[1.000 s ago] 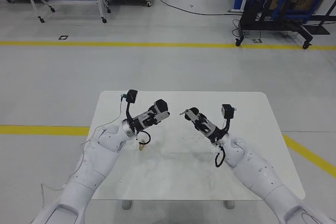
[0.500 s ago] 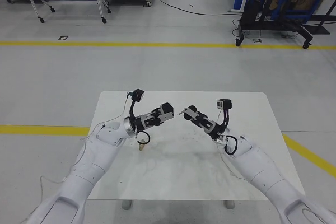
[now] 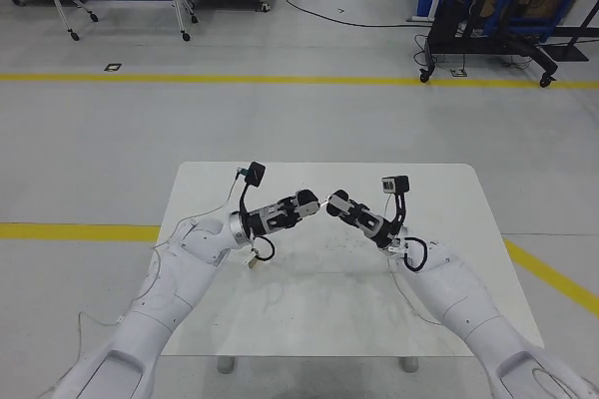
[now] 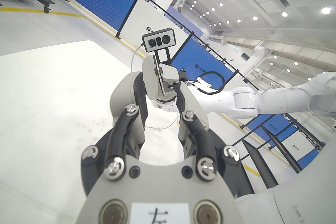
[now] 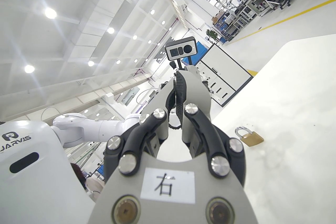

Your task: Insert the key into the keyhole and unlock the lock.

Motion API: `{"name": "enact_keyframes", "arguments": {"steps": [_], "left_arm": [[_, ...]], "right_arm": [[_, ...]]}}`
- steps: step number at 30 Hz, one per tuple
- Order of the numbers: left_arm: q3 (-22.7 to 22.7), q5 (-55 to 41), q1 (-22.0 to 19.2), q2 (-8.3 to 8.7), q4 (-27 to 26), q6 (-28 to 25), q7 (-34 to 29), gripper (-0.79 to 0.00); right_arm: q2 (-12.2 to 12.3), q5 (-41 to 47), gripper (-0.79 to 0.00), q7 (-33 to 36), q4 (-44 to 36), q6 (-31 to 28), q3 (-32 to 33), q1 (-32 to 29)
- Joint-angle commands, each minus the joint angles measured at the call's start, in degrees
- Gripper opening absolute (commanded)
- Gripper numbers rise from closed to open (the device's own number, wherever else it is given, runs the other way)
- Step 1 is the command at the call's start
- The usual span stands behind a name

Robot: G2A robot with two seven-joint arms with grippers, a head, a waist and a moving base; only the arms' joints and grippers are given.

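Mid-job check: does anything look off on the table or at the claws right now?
One thing: the brass padlock lies flat on the white table beside the left arm, in neither claw, while the left claw and the right claw meet tip to tip in the air. No spill or damage shows.

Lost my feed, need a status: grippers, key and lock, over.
Fingers: left gripper open, right gripper shut, tip to tip above table. Loose on it the padlock, nothing covering. Grip on the key: cannot tell.
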Motion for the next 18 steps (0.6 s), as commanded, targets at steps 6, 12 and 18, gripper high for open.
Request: {"name": "enact_keyframes", "arguments": {"steps": [6,12,18], "left_arm": [[0.0,1.4,-0.1,0.05,0.1,0.0,1.1,-0.529],[0.1,2.3,0.0,0.07,0.0,0.0,2.0,-0.560],[0.2,2.6,0.1,0.09,-0.1,0.2,2.6,-0.585]], "right_arm": [[-1.4,-0.1,-0.785,3.0,1.0,0.0,1.3,0.3],[-2.6,-1.0,-0.785,4.5,1.7,0.0,2.5,0.5],[-3.5,-2.2,-0.785,5.2,2.4,0.0,3.9,0.5]]}}
